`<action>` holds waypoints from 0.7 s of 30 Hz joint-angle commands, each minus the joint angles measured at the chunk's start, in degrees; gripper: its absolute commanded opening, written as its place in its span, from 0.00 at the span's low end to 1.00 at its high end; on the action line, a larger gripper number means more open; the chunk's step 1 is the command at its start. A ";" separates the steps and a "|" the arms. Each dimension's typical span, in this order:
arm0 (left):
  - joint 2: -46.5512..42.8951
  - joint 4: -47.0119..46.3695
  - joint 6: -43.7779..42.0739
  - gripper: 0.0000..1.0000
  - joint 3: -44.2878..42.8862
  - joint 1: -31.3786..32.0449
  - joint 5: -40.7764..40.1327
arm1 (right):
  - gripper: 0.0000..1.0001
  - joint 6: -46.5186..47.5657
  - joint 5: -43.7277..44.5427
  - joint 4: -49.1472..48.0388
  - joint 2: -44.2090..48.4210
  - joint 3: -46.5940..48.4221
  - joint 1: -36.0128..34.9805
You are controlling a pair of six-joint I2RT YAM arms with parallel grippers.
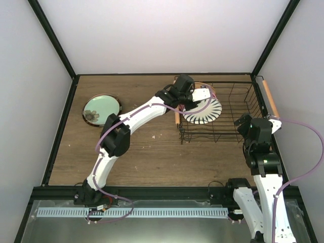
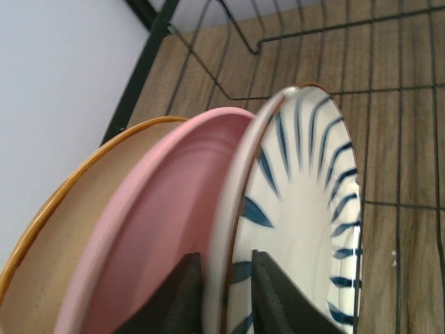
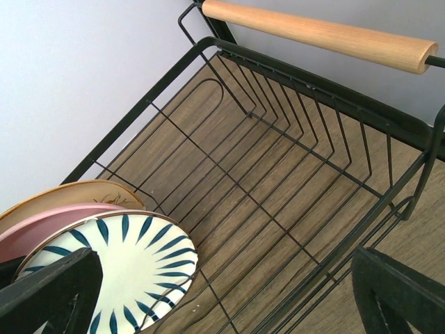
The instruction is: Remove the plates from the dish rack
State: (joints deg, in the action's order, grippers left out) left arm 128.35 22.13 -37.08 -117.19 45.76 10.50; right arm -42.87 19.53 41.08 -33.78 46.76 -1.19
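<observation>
The black wire dish rack (image 1: 229, 83) stands at the back right. Three plates stand on edge at its left end: tan (image 2: 62, 229), pink (image 2: 160, 229) and white with dark radial stripes (image 2: 306, 209). My left gripper (image 1: 201, 96) reaches into the rack. Its fingers (image 2: 226, 292) straddle the striped plate's rim, one behind it next to the pink plate, one on its face. A mint green plate (image 1: 101, 109) lies on the table at the back left, on a plate with a reddish rim. My right gripper (image 1: 242, 123) is open and empty over the rack's right side (image 3: 226, 306).
The rack's right part (image 3: 306, 174) holds nothing, and its wooden handle (image 3: 320, 35) runs along the right end. Another wooden handle (image 1: 270, 98) is on the rack's left end. A black frame (image 1: 61, 126) borders the table.
</observation>
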 commanded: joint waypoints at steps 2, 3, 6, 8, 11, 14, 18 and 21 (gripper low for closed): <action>1.87 -1.27 0.40 0.11 -1.58 1.35 -1.90 | 1.00 0.16 1.80 0.97 0.73 1.27 0.22; 1.70 -1.41 0.43 0.07 -1.63 1.43 -2.27 | 1.00 0.16 1.85 1.06 0.82 1.31 0.22; 0.96 -1.73 0.36 0.04 -1.88 1.96 -3.45 | 1.00 0.07 1.97 1.32 1.07 1.18 0.22; -0.03 -1.91 0.22 0.04 -1.95 2.33 -4.24 | 1.00 0.09 2.00 1.43 1.24 1.03 0.22; -2.04 -2.45 -0.17 0.04 -1.91 2.96 -6.24 | 1.00 0.04 1.87 1.33 1.27 0.96 0.22; -3.96 -3.57 -1.47 0.04 -1.84 3.40 -8.36 | 1.00 0.01 1.39 0.90 1.10 0.67 0.22; -6.14 -5.14 -4.13 0.04 -1.34 3.95 -10.77 | 1.00 -0.02 0.80 0.32 0.91 0.20 0.22; -7.94 -6.84 -6.35 0.04 0.40 4.19 -11.99 | 1.00 -0.02 0.65 0.27 0.99 -0.10 0.23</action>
State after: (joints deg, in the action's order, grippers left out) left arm 127.28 21.80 -41.65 -117.23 49.21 1.28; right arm -42.89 19.57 41.76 -33.06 46.74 -1.19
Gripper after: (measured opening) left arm 0.079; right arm 0.997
